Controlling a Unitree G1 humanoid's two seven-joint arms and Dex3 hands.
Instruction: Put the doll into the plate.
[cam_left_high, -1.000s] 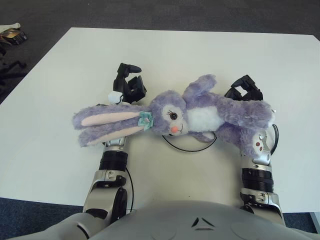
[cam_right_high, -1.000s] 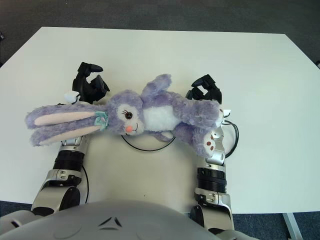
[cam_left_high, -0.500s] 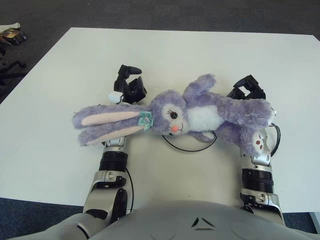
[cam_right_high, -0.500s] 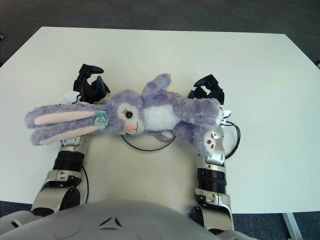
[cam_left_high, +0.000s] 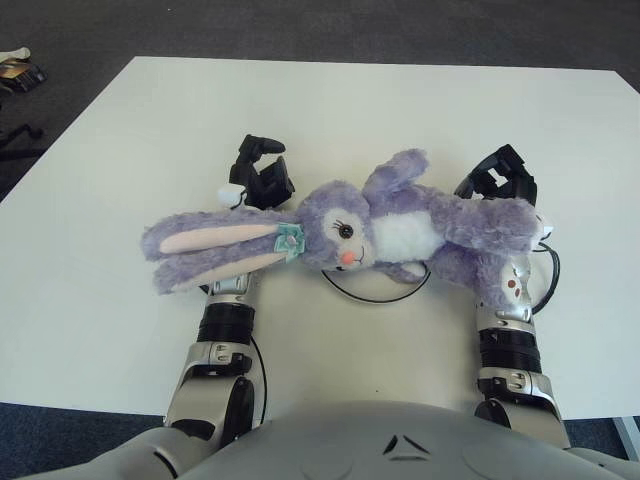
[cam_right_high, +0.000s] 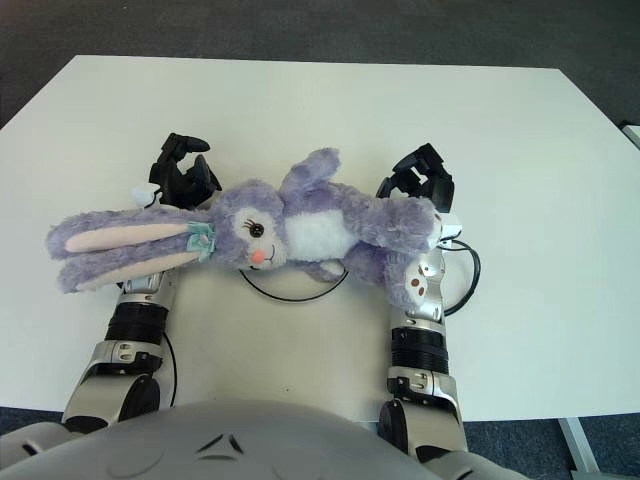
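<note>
Office or lab room, plain white table (cam_left_high: 420, 110), dark grey carpet (cam_left_high: 300, 25)

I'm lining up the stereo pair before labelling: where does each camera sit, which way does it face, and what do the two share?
Left eye view: on the head, looking forward and down at the white table; shows torso, both forearms, left hand and right hand.
Right eye view: beside it, same aim, same body parts.
Shared: the purple rabbit doll lying across both arms.
</note>
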